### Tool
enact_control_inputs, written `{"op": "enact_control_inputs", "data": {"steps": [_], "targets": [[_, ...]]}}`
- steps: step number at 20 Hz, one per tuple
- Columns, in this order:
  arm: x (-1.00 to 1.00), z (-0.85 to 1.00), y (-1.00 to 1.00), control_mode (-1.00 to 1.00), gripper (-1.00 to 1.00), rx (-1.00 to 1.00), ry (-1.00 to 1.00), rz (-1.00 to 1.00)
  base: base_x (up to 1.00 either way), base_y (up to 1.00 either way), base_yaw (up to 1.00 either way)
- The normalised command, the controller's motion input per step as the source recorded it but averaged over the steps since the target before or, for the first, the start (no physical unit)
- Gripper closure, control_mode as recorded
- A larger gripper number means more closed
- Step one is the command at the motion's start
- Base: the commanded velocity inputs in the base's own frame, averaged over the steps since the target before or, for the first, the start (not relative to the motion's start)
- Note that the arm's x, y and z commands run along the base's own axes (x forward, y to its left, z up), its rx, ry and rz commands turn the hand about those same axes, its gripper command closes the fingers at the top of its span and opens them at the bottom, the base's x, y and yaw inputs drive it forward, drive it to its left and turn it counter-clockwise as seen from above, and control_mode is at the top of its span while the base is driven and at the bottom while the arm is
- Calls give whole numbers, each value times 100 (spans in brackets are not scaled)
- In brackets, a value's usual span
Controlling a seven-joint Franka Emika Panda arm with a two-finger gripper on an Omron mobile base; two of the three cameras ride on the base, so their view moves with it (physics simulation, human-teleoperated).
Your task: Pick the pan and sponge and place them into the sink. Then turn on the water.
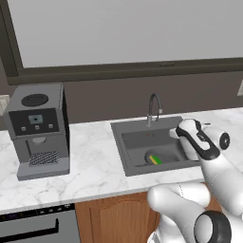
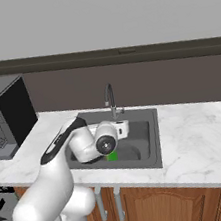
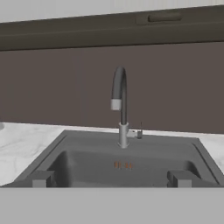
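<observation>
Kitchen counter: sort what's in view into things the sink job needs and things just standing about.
Part of the job:
- sink
- pan, lying in the sink
- sponge, on the pan
- faucet, no water running
- gripper, open, facing the faucet

Just standing about:
- coffee machine
- marble counter
- cabinet doors

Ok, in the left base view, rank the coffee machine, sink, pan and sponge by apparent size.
1. sink and coffee machine: look similar, and the arm hides part of the sink, so unranked.
2. pan
3. sponge, lying in the pan.
</observation>
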Motion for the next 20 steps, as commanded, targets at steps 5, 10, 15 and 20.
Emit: {"op": "enact_control_inputs", "data": {"steps": [5,10,15,20], "targets": [[0,1,-13,-100,-100,2,-1,3,0,0,0],[0,0,-12,-100,-100,4,-5,4,0,0,0],[2,2,-6,-100,-100,5,-10,6,0,0,0],[0,2,0,-100,-100,1,-14,4,0,0,0]]}}
